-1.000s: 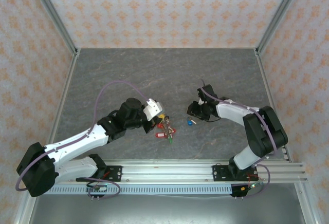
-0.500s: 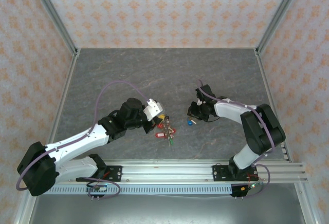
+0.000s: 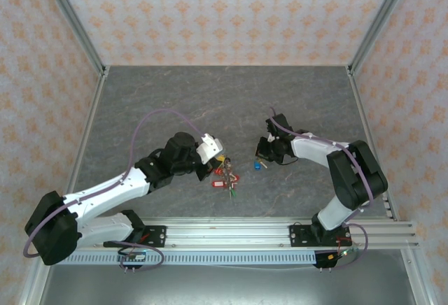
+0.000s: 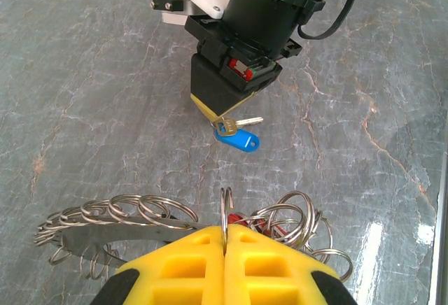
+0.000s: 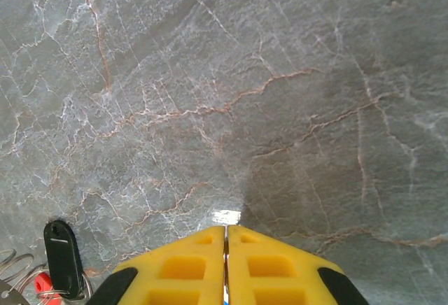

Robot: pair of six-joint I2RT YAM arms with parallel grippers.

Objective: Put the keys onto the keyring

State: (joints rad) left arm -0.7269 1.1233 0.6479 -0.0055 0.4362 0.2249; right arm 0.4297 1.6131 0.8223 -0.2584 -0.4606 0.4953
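Top external: left gripper (image 3: 218, 159) holds the keyring (image 3: 225, 176) up mid-width above the worktop (image 3: 175, 95), closer to the near edge than the far one. Red tags show in the bundle. Right gripper (image 3: 264, 157) is just to the right, with the blue-tagged key (image 3: 257, 166) at its tip.

Left wrist: left gripper (image 4: 225, 231) has its yellow fingers (image 4: 189, 266) pressed together, pinching one upright wire loop of the keyring (image 4: 119, 222) (a flat strip fringed with small loops, more loops and red tags on the right). Ahead, the right gripper (image 4: 218, 112) has its tips closed on the blue-tagged key (image 4: 236, 139). The tag hangs below the tips; can't tell if it touches the worktop.

Right wrist: right gripper (image 5: 225, 238) fingers pressed together, no gap. A black tag (image 5: 61, 247), a red tag (image 5: 43, 284) and a few loops lie left of the fingers.
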